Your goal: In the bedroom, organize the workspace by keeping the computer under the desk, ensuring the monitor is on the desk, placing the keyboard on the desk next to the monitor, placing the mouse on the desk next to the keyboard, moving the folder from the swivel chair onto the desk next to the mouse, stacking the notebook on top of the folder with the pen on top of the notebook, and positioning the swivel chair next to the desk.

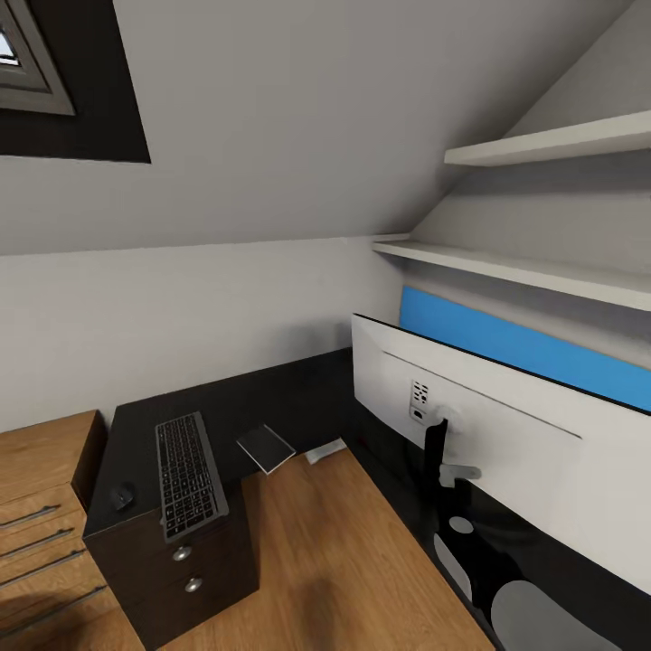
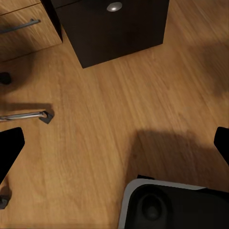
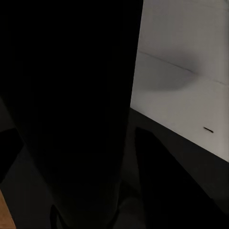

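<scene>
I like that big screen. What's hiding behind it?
Behind the monitor, a bright blue strip peeks above its top edge, below the white shelves. The rest of it is covered, so I can't tell what it is.

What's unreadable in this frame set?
- Monitor front: head view shows its pale back.
- Blue strip: head view, lower part behind the monitor.
- Left tool: left wrist view, fingers cut by both side edges.
- Right wrist view: a large dark shape blocks most of it.

The black keyboard (image 1: pixel 190 475) lies on the glossy desk (image 1: pixel 289 398) beside the mouse (image 1: pixel 121 495); the monitor (image 1: pixel 506 434) shows its white back.
</scene>
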### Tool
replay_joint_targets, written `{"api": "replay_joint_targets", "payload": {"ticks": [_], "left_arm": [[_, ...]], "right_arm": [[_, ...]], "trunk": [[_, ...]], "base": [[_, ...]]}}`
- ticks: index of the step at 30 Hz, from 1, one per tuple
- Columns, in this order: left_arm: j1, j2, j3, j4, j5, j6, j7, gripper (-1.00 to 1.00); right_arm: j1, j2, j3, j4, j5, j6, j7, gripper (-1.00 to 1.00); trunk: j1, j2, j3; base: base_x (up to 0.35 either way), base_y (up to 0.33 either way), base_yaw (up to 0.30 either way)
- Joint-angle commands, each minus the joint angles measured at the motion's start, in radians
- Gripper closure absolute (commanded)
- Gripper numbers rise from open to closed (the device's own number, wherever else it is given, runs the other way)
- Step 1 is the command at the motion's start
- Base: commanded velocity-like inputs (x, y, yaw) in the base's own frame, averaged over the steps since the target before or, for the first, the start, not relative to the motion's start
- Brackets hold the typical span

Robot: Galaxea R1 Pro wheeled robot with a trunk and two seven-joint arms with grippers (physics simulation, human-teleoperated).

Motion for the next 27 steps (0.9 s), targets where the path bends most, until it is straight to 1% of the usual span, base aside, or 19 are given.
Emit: {"api": "replay_joint_targets", "payload": {"ticks": [1, 15, 20, 22, 27], "left_arm": [[0.000, 0.001, -0.009, -0.002, 0.009, -0.001, 0.003, -1.00], [0.000, 0.001, -0.009, -0.002, 0.009, -0.001, 0.003, -1.00], [0.000, 0.001, -0.009, -0.002, 0.009, 0.000, 0.003, -1.00], [0.000, 0.001, -0.009, -0.002, 0.009, 0.000, 0.003, -1.00], [0.000, 0.001, -0.009, -0.002, 0.009, 0.000, 0.003, -1.00]], "right_arm": [[-0.001, -0.001, 0.010, 0.000, -0.013, -0.006, -0.007, 1.00], [-0.001, -0.001, 0.010, -0.001, -0.013, -0.008, -0.005, 1.00], [-0.001, -0.001, 0.011, -0.001, -0.013, -0.008, -0.005, 1.00], [-0.001, -0.001, 0.011, -0.001, -0.013, -0.022, -0.005, 1.00], [-0.001, -0.001, 0.011, -0.001, -0.013, -0.027, -0.005, 1.00]], "trunk": [[0.000, -0.001, -0.001], [0.000, -0.001, -0.001], [0.000, -0.001, -0.001], [0.000, -0.001, -0.001], [0.000, -0.001, -0.001]], "base": [[-0.008, -0.002, 0.000], [-0.001, 0.000, 0.000], [-0.181, -0.178, 0.000], [-0.228, -0.220, 0.000], [-0.229, -0.225, 0.000]]}}
